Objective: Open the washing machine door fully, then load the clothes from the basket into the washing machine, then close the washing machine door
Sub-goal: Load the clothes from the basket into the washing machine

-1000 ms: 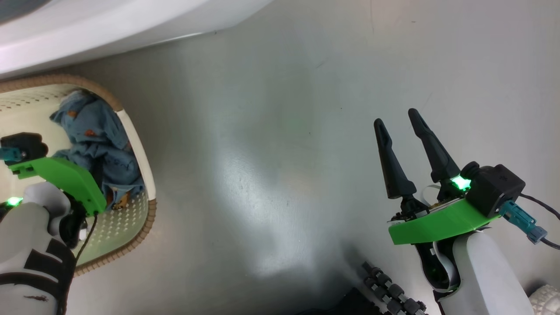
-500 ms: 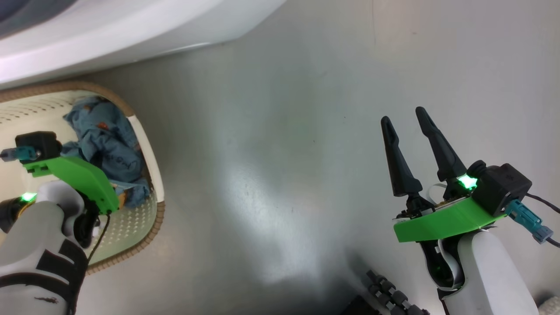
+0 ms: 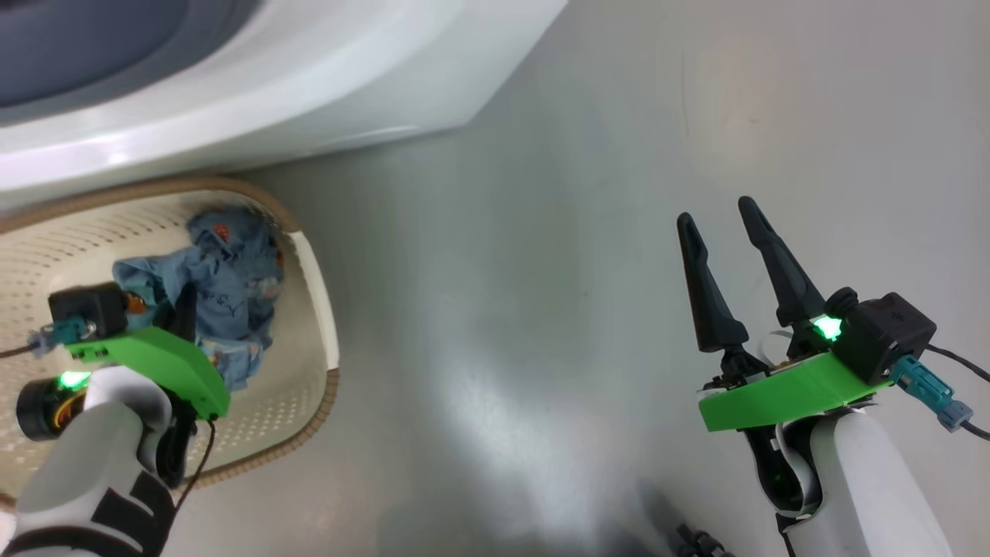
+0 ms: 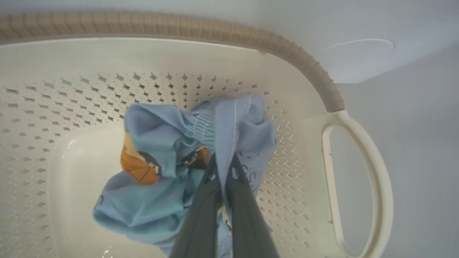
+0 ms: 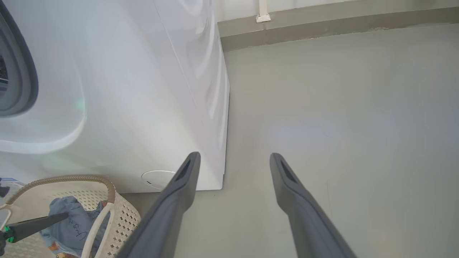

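The left gripper [image 4: 224, 159] is seen inside the basket [image 4: 294, 53]. Its two dark fingers [image 4: 200, 215] are pressed together, and a fold of the light blue garment [image 4: 161, 143] is pinched between their tips. The garment is bunched into a crumpled heap, and an orange and brown printed patch [image 4: 138, 166] is shown on the side turned away from the basket's pale handle [image 4: 373, 172]. The heap is held over the basket's cream floor, nearer the perforated wall at the handle end. Whether its lower folds rest on that floor cannot be told.

The right gripper [image 3: 715, 213] is found outside the basket, well apart from it on the handle side, above the bare grey floor [image 3: 503, 271]. Its fingers are spread wide and nothing is held between them.

Just beyond the basket's brown woven-look rim, the white front of the washing machine [image 5: 143, 89] is seen. A round white cap [image 5: 157, 177] is set low on that front, just past the rim. Higher above the basket, part of the grey rubber gasket [image 5: 21, 79] is shown at the edge of the right wrist view. Farthest from the basket, past the machine's corner, a grey skirting strip [image 5: 322, 25] is seen along the foot of the wall.
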You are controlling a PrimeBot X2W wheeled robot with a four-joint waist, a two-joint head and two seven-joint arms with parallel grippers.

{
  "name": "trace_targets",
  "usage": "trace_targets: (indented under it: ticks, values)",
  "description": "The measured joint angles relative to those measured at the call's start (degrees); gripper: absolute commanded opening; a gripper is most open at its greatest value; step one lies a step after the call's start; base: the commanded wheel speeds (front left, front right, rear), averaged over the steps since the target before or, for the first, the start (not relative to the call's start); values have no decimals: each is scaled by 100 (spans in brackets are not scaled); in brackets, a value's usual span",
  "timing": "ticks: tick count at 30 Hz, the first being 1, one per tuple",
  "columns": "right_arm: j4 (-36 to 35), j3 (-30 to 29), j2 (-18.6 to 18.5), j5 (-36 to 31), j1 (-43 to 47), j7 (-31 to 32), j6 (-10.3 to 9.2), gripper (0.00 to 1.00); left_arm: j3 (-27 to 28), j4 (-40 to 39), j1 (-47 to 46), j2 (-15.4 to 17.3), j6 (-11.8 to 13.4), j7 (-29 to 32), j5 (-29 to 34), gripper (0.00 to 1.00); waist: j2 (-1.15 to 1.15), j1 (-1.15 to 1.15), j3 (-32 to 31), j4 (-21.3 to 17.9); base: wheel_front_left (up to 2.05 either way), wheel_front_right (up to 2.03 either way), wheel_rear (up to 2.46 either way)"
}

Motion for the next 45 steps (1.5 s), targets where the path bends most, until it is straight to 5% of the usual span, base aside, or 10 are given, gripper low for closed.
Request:
trace_targets:
  ticks: [28, 45]
  values:
    - [331, -118, -14, -254, 622, 0, 0, 100, 2030, -3939, 2254, -268, 523, -101, 1296, 0, 0, 0, -1746, 596, 0, 0, 0]
    - [438, -89, -41, -254, 1077, 0, 0, 100, 2710, -5347, 3151, -567, 612, -102, 2132, 0, 0, 0, -2645, 674, 0, 0, 0]
